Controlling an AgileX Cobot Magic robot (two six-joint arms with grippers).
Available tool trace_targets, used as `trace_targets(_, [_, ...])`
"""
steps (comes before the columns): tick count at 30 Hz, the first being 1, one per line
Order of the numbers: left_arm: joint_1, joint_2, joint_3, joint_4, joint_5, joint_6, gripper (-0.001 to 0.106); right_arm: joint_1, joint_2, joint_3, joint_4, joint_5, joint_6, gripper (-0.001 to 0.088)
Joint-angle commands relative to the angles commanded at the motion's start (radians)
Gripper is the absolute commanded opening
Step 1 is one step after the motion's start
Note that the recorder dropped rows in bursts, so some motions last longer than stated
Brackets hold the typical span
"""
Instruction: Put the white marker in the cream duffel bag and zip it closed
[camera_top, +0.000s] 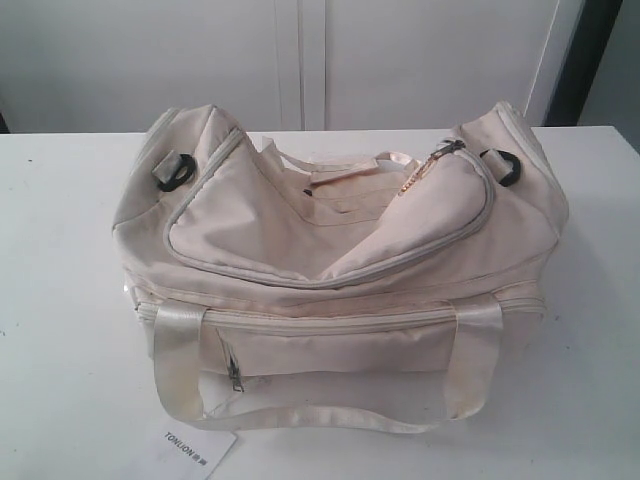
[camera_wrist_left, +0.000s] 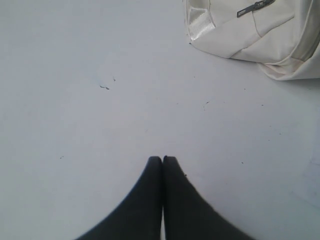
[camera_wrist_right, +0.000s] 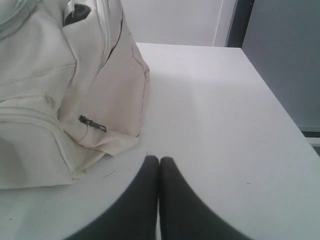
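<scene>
The cream duffel bag (camera_top: 330, 260) lies in the middle of the white table (camera_top: 60, 300), its curved top flap zipped along the edge with the metal pull (camera_top: 420, 175) at the right end. The white marker is out of view. Neither arm shows in the exterior view. My left gripper (camera_wrist_left: 162, 159) is shut with nothing in it, over bare table, a corner of the bag (camera_wrist_left: 250, 35) well beyond its tips. My right gripper (camera_wrist_right: 159, 160) is shut and empty too, over bare table, well clear of the fabric.
A white paper hang tag (camera_top: 197, 449) lies at the table's front edge below the bag's shiny strap handle (camera_top: 300, 415). A front pocket zip pull (camera_top: 236, 375) hangs on the bag's side. The table's right edge (camera_wrist_right: 280, 105) drops off beside the right gripper.
</scene>
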Motion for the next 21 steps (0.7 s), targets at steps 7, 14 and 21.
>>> trace_targets(7, [0.000, 0.000, 0.000, 0.000, 0.000, 0.000, 0.000, 0.000, 0.000, 0.028, -0.031, -0.065, 0.006, 0.0000])
trace_targets(14, [0.000, 0.000, 0.000, 0.000, 0.000, 0.000, 0.000, 0.000, 0.000, 0.028, -0.046, -0.062, 0.069, 0.0000])
trace_targets(21, [0.000, 0.000, 0.000, 0.000, 0.000, 0.000, 0.000, 0.000, 0.000, 0.028, -0.046, -0.059, 0.069, 0.0000])
